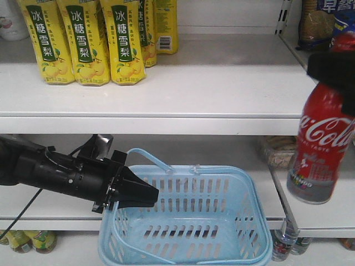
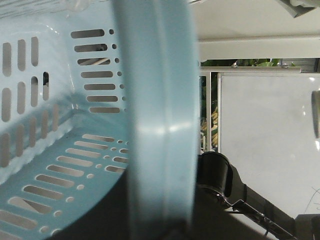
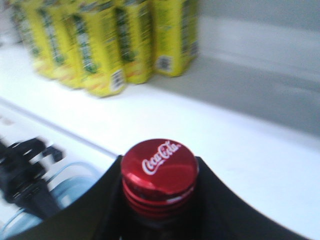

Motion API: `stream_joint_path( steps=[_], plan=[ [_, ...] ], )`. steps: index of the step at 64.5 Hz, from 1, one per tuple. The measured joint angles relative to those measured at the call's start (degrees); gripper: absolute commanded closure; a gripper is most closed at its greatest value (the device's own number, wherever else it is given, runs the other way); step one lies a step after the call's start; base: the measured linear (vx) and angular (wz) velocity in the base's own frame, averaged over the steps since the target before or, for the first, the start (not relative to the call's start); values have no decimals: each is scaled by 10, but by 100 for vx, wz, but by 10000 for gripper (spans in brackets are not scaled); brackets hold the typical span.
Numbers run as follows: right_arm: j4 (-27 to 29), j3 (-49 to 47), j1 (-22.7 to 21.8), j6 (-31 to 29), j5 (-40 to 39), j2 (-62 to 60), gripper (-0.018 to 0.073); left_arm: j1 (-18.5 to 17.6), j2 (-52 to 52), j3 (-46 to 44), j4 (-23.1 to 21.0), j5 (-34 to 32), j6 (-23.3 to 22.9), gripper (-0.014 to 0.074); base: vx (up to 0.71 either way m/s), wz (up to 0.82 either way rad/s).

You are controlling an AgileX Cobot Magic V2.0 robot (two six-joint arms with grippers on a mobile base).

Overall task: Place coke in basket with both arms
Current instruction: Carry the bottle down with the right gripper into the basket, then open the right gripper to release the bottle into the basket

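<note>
The coke, a slim red bottle with white script, hangs upright at the right, above and to the right of the basket. My right gripper is shut on its neck. In the right wrist view the red cap sits between the black fingers. The light blue basket is low in the middle, in front of the lower shelf. My left gripper is shut on its left rim. In the left wrist view that rim runs between the dark jaws, and one finger shows on its right.
Several yellow pear-drink bottles stand on the upper white shelf and show in the right wrist view. Packaged goods stand at the top right. A packet lies on the lower shelf. Small bottles stand below it.
</note>
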Motion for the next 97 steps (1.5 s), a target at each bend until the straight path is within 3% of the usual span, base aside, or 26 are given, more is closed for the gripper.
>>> stream_joint_path(
  steps=[20,29,35,55,82,97],
  plan=[
    [302,125,0,-300,0,49,564,0,0,0,0,0,0,602,0,0],
    [393,156,0,-423,-8,86,564,0,0,0,0,0,0,602,0,0],
    [422,163,0,-482,-6,117,564,0,0,0,0,0,0,602,0,0],
    [423,164,0,-512,59,216,509,0,0,0,0,0,0,602,0,0],
    [277,164,0,-443,92,312,417,0,0,0,0,0,1,602,0,0],
    [254,164,0,-424,94,323,284,0,0,0,0,0,1,602,0,0]
  ],
)
